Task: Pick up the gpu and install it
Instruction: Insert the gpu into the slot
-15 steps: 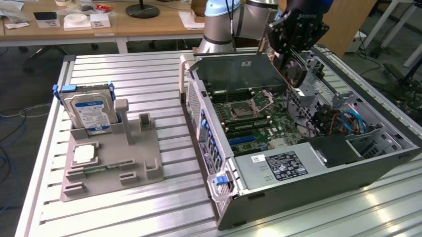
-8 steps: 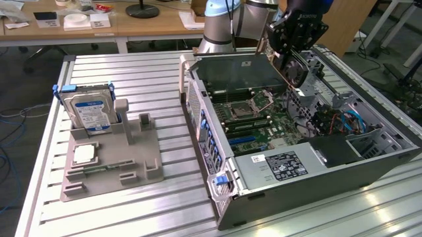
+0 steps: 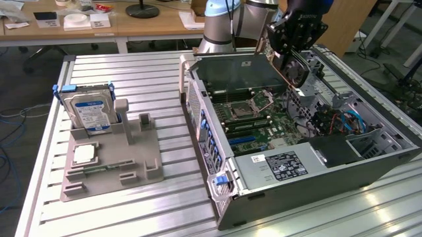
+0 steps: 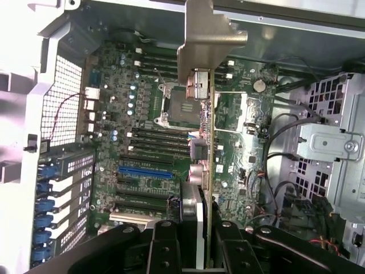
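We see the gpu (image 4: 202,154) clear of the bench (image 3: 132,79), gripped edge-on by the clenched tool (image 4: 199,234) and hanging over the motherboard (image 4: 142,142) inside the open case (image 3: 297,192). Pickup looks done to us; seating it in a slot remains. Its contact edge is hard to make out, and the card covers whatever slot lies beneath.

Silver-bracketed gpu (image 4: 199,85), green motherboard (image 4: 142,142)
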You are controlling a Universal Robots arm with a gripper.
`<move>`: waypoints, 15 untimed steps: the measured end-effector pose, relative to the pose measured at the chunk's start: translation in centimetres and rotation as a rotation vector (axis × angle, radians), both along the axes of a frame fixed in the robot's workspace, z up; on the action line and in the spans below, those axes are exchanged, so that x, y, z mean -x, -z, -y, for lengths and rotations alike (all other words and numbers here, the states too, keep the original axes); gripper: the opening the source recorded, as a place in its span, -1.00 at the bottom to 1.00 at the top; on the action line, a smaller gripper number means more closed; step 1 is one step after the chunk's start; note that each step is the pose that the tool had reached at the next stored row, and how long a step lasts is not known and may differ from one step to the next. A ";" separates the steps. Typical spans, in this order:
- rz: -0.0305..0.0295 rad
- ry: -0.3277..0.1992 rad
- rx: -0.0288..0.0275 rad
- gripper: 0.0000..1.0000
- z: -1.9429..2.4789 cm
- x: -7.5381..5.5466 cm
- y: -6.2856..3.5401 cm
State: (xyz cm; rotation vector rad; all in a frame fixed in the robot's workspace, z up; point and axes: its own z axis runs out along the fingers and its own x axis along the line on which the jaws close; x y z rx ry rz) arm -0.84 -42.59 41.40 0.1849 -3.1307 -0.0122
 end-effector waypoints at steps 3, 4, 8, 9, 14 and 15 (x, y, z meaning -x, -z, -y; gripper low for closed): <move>0.0000 -0.012 -0.0002 -0.44 0.03 0.0 0.00; 0.0000 -0.016 -0.0001 -0.44 0.04 0.0 0.00; 0.0000 -0.032 -0.0002 -0.44 0.11 0.0 0.00; 0.0000 -0.036 -0.0002 -0.44 0.13 0.0 0.00; 0.0000 -0.054 -0.0001 -0.44 0.19 0.0 0.00; 0.0000 -0.057 -0.0001 -0.44 0.20 0.0 0.00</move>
